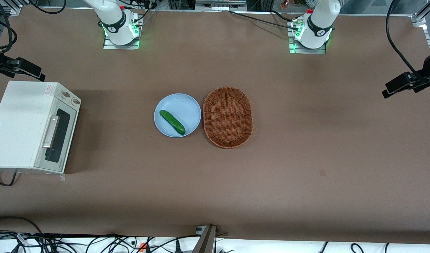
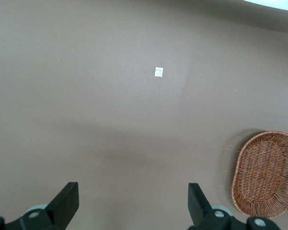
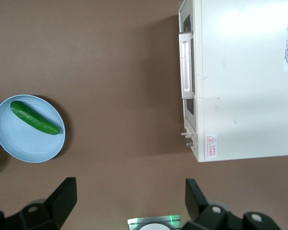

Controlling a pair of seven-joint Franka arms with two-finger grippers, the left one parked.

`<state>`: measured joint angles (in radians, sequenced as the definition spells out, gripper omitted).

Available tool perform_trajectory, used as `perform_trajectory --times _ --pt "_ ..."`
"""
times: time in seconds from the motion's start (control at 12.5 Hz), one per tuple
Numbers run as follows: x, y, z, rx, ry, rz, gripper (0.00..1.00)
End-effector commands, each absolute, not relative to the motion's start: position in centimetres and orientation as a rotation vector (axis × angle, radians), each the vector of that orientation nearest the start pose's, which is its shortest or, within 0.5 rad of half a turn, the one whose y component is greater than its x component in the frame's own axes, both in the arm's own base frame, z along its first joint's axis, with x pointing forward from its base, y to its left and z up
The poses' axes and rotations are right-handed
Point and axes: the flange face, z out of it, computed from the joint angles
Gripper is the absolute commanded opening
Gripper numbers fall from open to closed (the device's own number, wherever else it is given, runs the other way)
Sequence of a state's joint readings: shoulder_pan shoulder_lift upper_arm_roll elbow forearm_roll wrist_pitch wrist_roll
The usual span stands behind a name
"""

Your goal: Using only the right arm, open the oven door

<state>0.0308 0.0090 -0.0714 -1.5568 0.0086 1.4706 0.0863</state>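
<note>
A: In the front view, what stands at the left edge of the frame?

B: The oven (image 1: 25,126), cream-white, at the working arm's end of the table. Its oven door (image 1: 56,135) is closed flush with the body, and the silver handle (image 1: 51,131) lies flat along the dark glass. The two knobs (image 1: 70,97) sit on the control strip next to the door.

A: And toward the centre?

B: A blue plate (image 1: 186,105) carrying a cucumber (image 1: 172,122), with a wicker basket (image 1: 228,117) just beside it. Neither belongs to the task.

A: Where is the right arm?

B: Its base, lower links (image 1: 113,17) and gripper appear, at the upper left of the front view. The gripper (image 3: 129,201) is seen in the right wrist view, hanging high above bare table, between the plate (image 3: 19,139) and the oven (image 3: 245,76) and well apart from both. Its jaws are spread wide, grasping nothing.

A: How far along is the task?

B: By this evidence, nothing is done yet. The door (image 3: 188,72) is not yet touched. What is left, as a judgement: approach the handle (image 3: 186,64), take hold of it, and swing the door down.
</note>
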Motion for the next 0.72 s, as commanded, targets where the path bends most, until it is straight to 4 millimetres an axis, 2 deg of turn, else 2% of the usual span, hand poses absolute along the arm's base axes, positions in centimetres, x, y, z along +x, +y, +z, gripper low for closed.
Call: perform_trajectory --times 0.0,0.64 --pt "54.42 -1.38 61.85 -3.14 0.193 0.161 1.0" --pt "54.18 -0.42 61.62 -3.139 0.171 0.198 1.0"
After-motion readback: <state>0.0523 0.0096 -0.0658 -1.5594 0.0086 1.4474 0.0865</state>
